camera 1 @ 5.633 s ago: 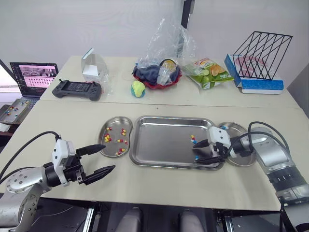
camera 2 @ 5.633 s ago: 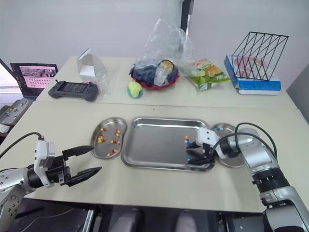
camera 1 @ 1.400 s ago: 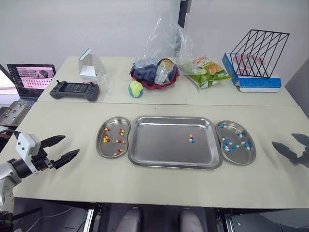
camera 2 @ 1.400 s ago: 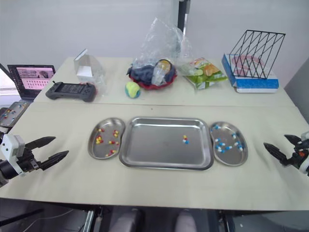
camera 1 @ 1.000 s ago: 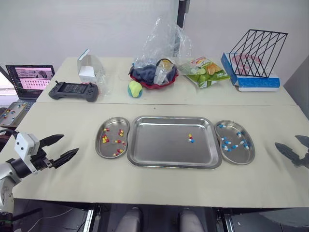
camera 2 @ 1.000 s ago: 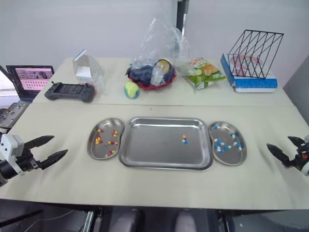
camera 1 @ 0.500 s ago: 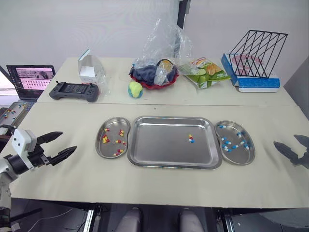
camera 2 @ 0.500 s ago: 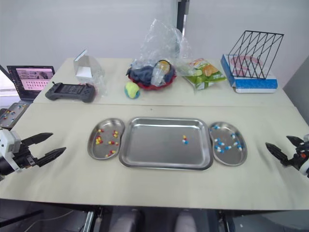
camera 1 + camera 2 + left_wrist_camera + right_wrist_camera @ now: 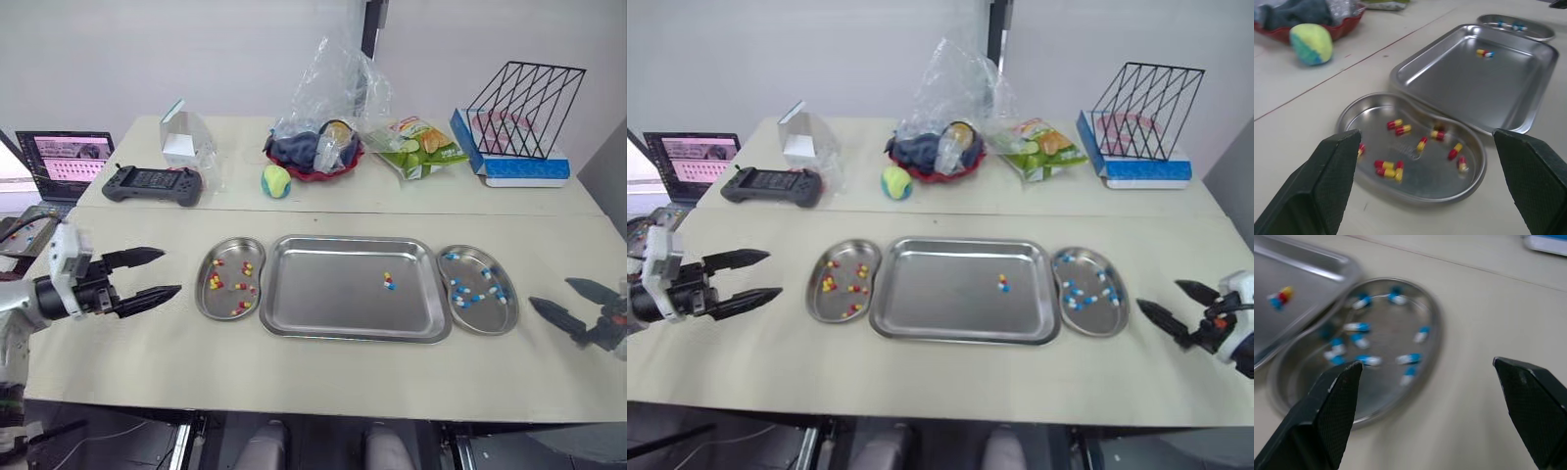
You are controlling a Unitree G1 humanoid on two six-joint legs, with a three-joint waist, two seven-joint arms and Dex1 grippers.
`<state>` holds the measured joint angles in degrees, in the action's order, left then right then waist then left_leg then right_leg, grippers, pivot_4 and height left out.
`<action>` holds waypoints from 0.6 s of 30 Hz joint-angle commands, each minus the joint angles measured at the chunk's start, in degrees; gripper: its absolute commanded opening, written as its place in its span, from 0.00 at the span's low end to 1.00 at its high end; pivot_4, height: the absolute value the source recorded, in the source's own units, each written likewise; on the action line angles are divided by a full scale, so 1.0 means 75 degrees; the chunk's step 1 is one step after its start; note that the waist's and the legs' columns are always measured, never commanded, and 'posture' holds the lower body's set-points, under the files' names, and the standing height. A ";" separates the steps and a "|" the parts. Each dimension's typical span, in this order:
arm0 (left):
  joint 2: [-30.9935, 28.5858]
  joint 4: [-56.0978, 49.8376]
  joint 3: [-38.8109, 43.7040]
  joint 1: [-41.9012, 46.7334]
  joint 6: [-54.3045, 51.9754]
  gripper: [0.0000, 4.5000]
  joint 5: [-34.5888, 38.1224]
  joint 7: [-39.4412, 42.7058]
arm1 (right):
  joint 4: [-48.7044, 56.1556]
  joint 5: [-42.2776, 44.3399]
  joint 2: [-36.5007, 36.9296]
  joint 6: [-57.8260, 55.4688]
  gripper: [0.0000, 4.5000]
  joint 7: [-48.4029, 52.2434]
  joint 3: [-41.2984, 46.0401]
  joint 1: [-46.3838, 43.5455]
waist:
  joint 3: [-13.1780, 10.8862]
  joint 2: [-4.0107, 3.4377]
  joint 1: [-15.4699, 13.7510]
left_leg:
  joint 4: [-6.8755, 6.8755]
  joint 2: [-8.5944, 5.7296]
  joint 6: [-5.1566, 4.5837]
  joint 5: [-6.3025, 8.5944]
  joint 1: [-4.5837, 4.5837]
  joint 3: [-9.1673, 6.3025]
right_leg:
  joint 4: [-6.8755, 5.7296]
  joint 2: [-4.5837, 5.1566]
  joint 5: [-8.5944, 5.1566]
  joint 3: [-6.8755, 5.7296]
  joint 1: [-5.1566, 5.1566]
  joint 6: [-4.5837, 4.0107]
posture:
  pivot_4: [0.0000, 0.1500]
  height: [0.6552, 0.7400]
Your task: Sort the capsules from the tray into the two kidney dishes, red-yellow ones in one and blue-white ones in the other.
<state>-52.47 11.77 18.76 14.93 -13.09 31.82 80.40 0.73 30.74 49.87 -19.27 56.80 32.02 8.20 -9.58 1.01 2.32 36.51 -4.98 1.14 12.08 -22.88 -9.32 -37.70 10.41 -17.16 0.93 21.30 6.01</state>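
Left hand [image 9: 171,270], spread wide, has drawn nearer the red-yellow dish [image 9: 225,297]; right hand [image 9: 549,292], also wide, edged inward.

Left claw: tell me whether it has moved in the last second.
Yes. The left claw has moved closer to the red-yellow kidney dish.

A lab-style workbench: laptop [image 9: 67,162], handheld controller [image 9: 155,183], wire rack [image 9: 524,98] and steel tray [image 9: 323,294] on plain cream tables [image 9: 323,377].

At the back: laptop [image 9: 67,157], black controller [image 9: 155,183], green-yellow ball [image 9: 277,180], red bowl [image 9: 315,170], snack bag [image 9: 419,145], wire rack [image 9: 524,108].
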 commanded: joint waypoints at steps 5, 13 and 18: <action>0.0249 -0.1807 -0.0284 -0.0118 -0.0578 1.00 0.0407 -0.0374 | 0.2048 0.0029 0.0277 -0.1291 1.00 -0.0447 -0.1613 -0.0998 | 0.0000 0.0000 0.0052 | 0.0002 0.0008 0.0000 0.0000 0.0001 0.0003 | 0.0000 -0.0004 0.0000 0.0002 0.0002 0.0000 | 1.00 0.99; 0.0271 -0.2129 -0.0261 -0.0517 -0.0512 1.00 0.0381 -0.0411 | 0.1225 -0.0852 -0.0413 -0.1404 1.00 -0.0688 -0.3816 -0.3068 | -0.0003 0.0004 -0.0009 | 0.0004 0.0004 0.0000 0.0000 -0.0009 -0.0002 | 0.0007 -0.0002 0.0000 -0.0002 0.0006 -0.0001 | 1.00 0.99; 0.0193 -0.2260 0.0048 -0.0963 -0.0431 1.00 0.0357 -0.0493 | 0.0661 -0.1368 -0.0769 -0.1286 0.94 -0.0683 -0.4494 -0.3463 | -0.0003 0.0004 -0.0005 | 0.0007 -0.0002 0.0000 0.0000 -0.0021 -0.0012 | 0.0008 -0.0002 0.0000 -0.0003 0.0017 -0.0001 | 1.00 0.99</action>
<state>-49.88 -3.30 16.63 8.00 -17.35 33.81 76.99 5.76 21.37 44.46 -29.96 51.86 -1.39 -16.98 -9.60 1.05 2.28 36.56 -5.00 1.15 12.08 -23.04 -9.41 -37.65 10.40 -17.16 0.90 21.45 6.00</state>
